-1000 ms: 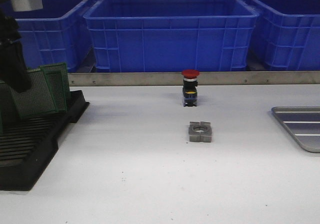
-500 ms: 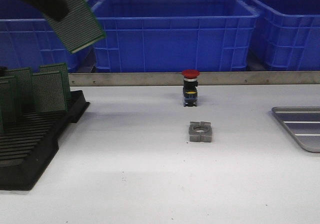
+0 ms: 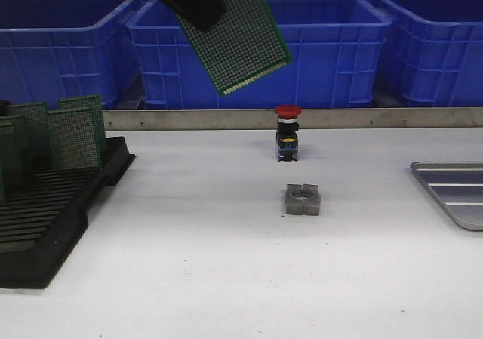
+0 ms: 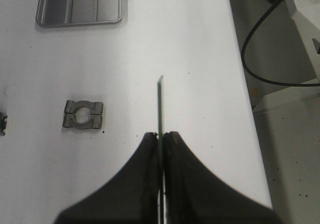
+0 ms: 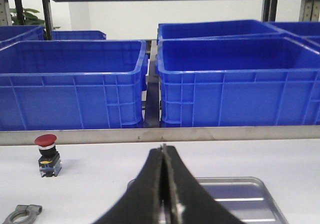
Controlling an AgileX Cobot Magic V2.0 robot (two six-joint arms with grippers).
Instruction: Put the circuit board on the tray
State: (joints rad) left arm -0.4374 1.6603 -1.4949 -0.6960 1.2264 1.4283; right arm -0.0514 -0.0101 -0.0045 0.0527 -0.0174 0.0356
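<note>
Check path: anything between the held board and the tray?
Nothing visible blocks it. The left gripper holds the circuit board high in the air; the red pushbutton and metal clamp block sit low on the table, short of the tray.

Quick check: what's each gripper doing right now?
Left gripper: shut on the circuit board, held up in the air.
Right gripper: shut, nothing in it.

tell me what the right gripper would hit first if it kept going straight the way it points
Probably the blue bins, which lie beyond the shut right gripper. The fingers should clear the silver tray and the metal rail in front of the bins; depth is hard to judge.
</note>
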